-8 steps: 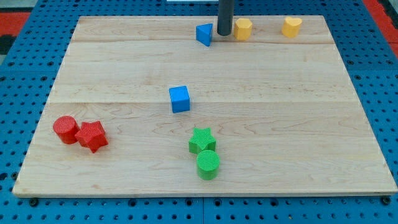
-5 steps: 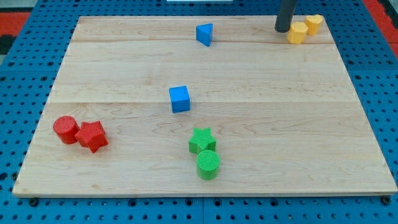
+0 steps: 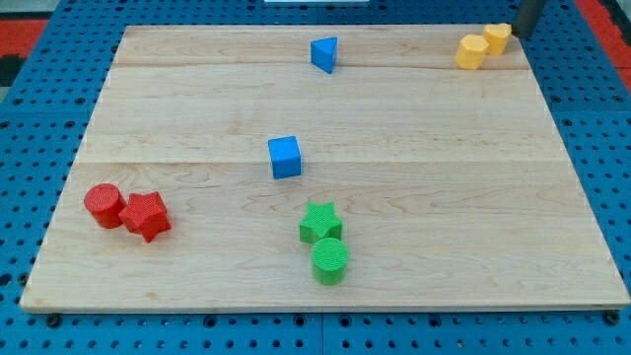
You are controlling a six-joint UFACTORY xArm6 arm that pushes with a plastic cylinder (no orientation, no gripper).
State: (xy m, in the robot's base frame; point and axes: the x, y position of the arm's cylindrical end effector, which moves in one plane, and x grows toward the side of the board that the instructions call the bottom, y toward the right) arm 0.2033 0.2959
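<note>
My tip (image 3: 523,34) stands at the view's top right corner, just off the board's right edge. Right beside it, on its left, are two yellow blocks touching each other: one (image 3: 497,37) nearest the tip, the other (image 3: 472,51) slightly lower and to the left. A blue triangle block (image 3: 323,53) sits near the top middle. Lower down, a blue cube (image 3: 284,157) rests in the board's centre.
A red cylinder (image 3: 103,205) and red star (image 3: 145,215) touch at the lower left. A green star (image 3: 319,222) sits against a green cylinder (image 3: 330,260) at the lower middle. The wooden board (image 3: 473,197) lies on a blue pegboard (image 3: 601,128).
The tip swept right from beside the blue triangle, pushing one yellow block against the other, then went on to the top right corner. The yellow pair now sits by the board's right edge.
</note>
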